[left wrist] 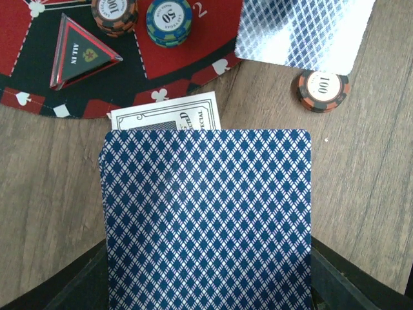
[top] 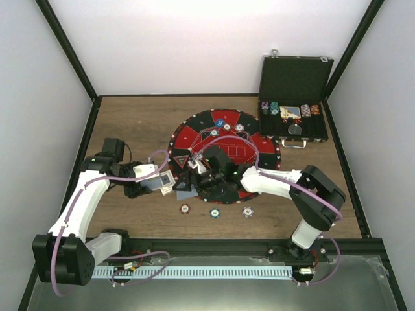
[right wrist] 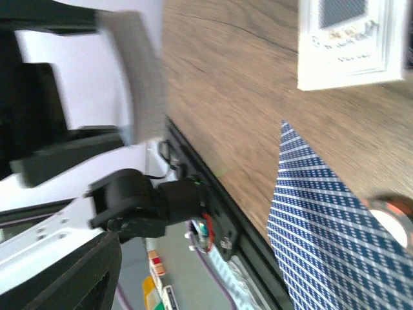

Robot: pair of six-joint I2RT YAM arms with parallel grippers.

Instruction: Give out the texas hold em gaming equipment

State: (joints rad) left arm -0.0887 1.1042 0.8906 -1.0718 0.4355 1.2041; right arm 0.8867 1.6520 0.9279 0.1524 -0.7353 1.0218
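My left gripper (top: 162, 183) is shut on a deck of blue diamond-backed cards (left wrist: 206, 219), which hides its jaws in the left wrist view. A white-faced card (left wrist: 164, 116) pokes out beyond the deck. A single blue-backed card (left wrist: 303, 29) lies or hangs just off the mat's edge; it also shows in the right wrist view (right wrist: 329, 239). My right gripper (top: 196, 176) is right above that card (top: 185, 193); its jaws are not clear. An orange 100 chip (left wrist: 322, 89) lies on the wood. The black triangular marker (left wrist: 80, 51) and two chip stacks (left wrist: 169, 19) sit on the mat.
The round red-and-black mat (top: 259, 146) fills the table's middle. The open black case (top: 295, 78) with chips stands at the back right. Three chips (top: 214, 212) lie in a row on the wood in front of the mat. A blue button (top: 222, 122) sits at the mat's far side.
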